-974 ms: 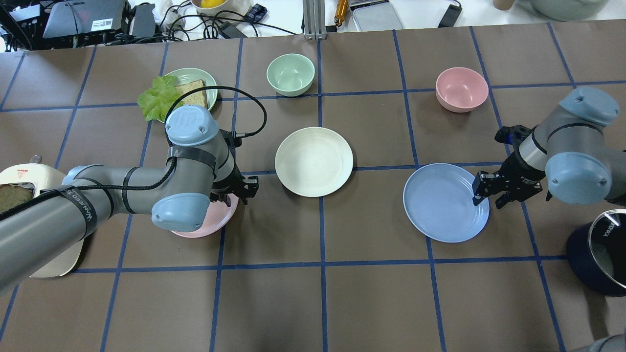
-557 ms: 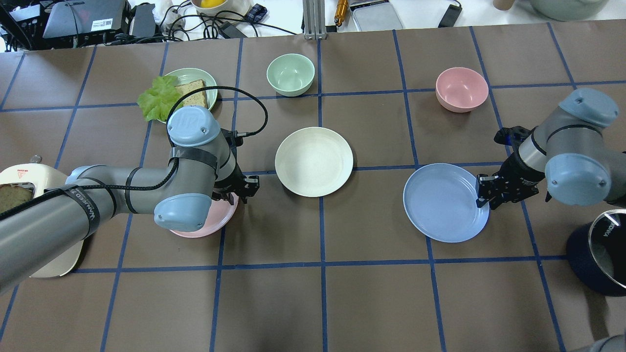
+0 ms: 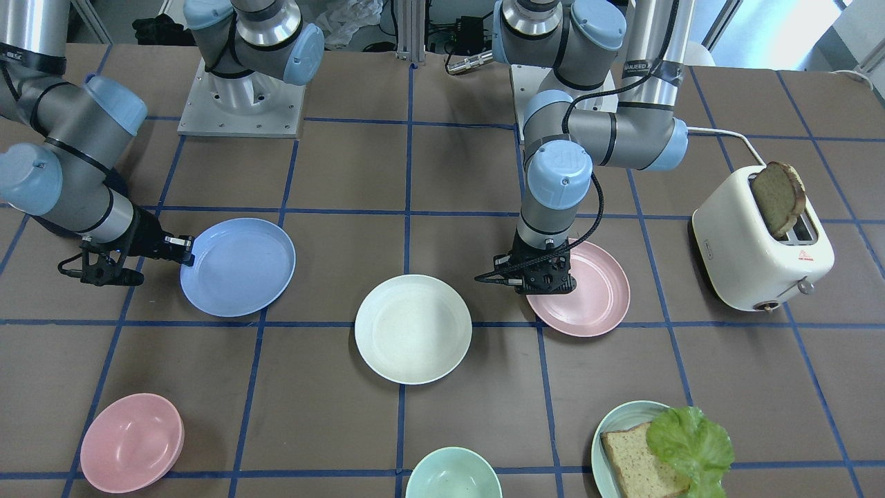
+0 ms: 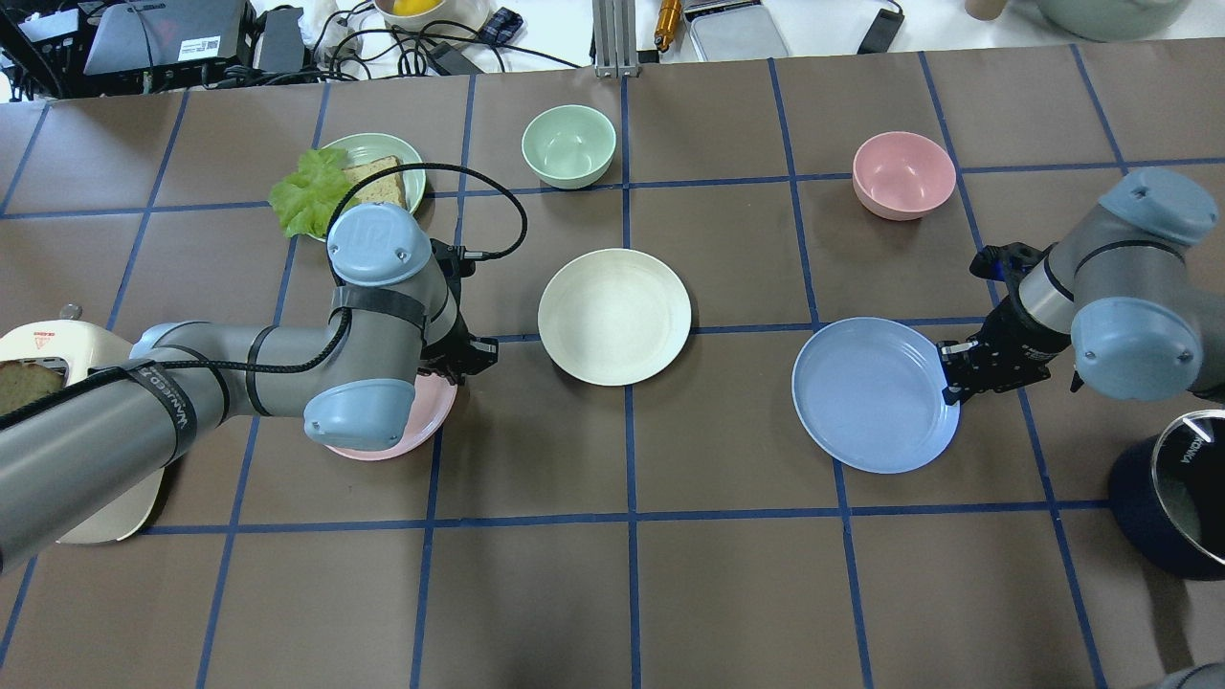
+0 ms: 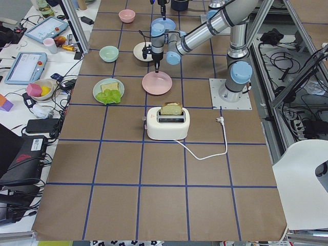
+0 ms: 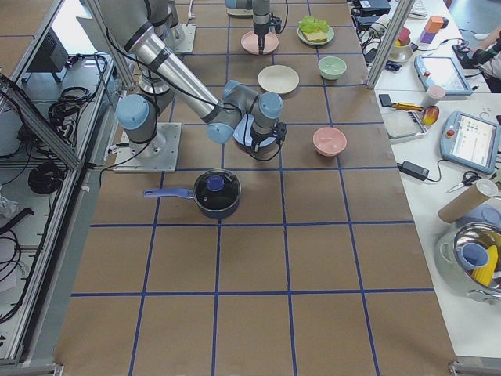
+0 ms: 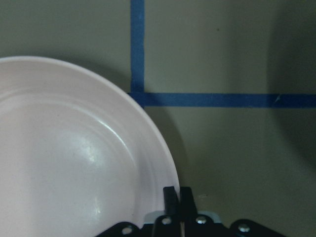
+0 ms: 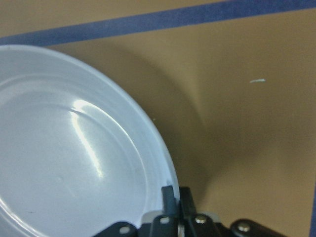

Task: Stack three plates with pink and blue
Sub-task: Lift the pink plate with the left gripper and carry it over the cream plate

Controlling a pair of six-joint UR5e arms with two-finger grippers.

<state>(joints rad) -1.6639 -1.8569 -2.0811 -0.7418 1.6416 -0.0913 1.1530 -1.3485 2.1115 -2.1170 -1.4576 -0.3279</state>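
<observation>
The left jaws pinch the far-right rim of the pink plate (image 4: 435,416), left on the surface (image 4: 727,574); the right jaws pinch the right rim of the blue plate (image 4: 871,397). The white plate (image 4: 613,317) lies between the two, touching neither.

Smooth, softly sheened pink plate (image 7: 74,163) and blue plate (image 8: 64,148); matt papery tabletop (image 4: 727,574).

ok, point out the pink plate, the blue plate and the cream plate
pink plate (image 3: 598,290), exterior front-facing view, bare inner well
blue plate (image 3: 238,268), exterior front-facing view, centre of its well
cream plate (image 3: 413,329), exterior front-facing view, centre of its well
</observation>
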